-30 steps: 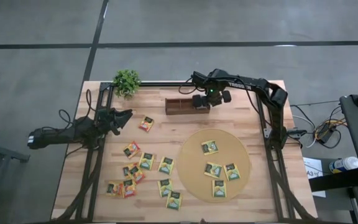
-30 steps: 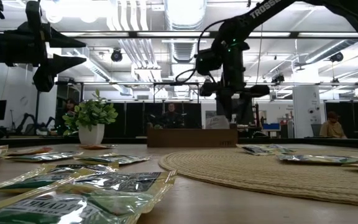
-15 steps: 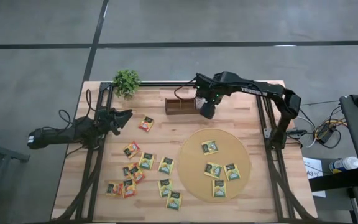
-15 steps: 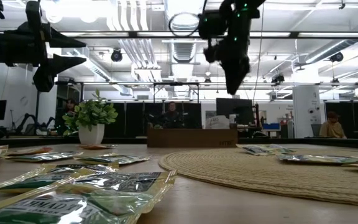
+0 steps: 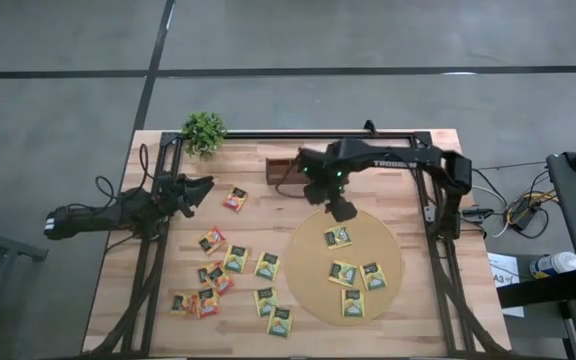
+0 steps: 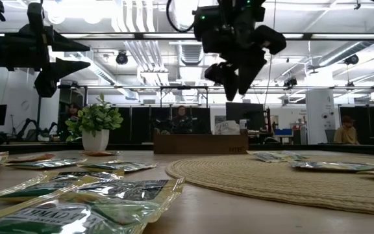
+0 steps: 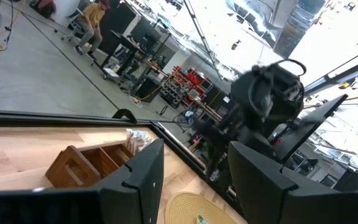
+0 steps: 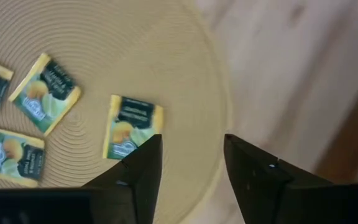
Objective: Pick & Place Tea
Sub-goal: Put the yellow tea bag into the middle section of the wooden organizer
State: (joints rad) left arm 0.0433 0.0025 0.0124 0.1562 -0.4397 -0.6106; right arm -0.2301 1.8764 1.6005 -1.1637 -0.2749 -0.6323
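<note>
Right gripper, fingers apart and empty, hovers well above the table, short of the nearest mat sachet, frame centre; arm reads "TROSSEN".

Legible markings
White lettering "TROSSEN" runs along the right arm; print on the tea sachets is too blurred to read.

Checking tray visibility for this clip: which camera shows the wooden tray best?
The left wrist view: the wooden tray shows its slots close up. The high view has the right arm over part of it; the low view shows only its front wall; the right wrist view misses it.
</note>
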